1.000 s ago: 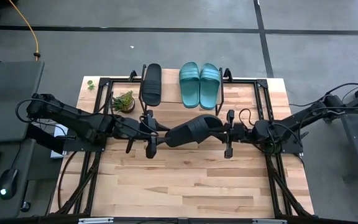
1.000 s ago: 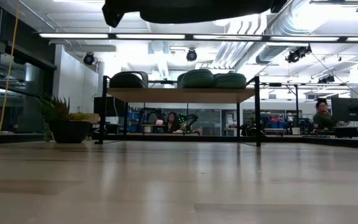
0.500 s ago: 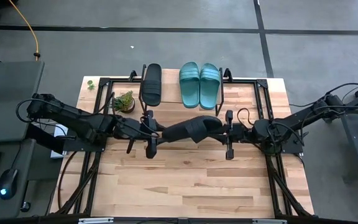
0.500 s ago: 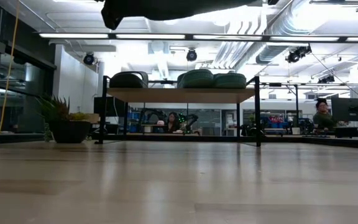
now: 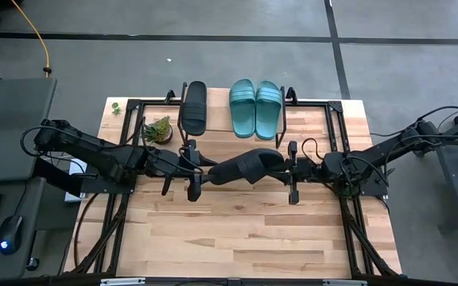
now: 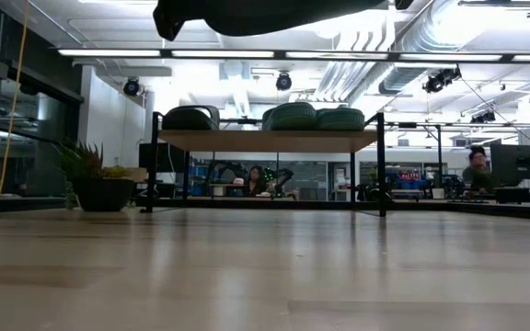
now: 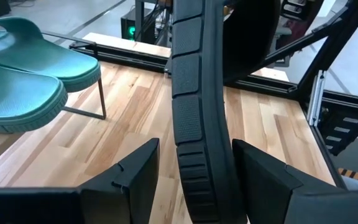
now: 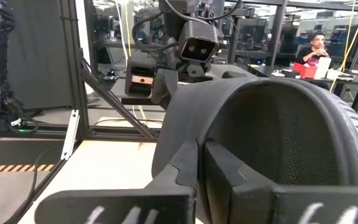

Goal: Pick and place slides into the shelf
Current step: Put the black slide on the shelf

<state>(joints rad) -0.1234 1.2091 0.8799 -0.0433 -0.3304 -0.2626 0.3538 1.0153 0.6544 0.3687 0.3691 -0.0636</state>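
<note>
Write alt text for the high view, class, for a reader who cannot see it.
Both grippers, left gripper and right gripper, hold a black slide between them above the table. On the shelf sit another black slide and two teal slides.

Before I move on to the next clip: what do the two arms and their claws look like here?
Both arms are dark, nearly black, built of slim jointed links with loose black cables looping alongside. The left claw has two broad, flat, angular matte-black fingers. The right claw has the same blocky black fingers, with faint white marks on the bar beneath. The left arm's wrist carries a boxy black camera housing.
</note>
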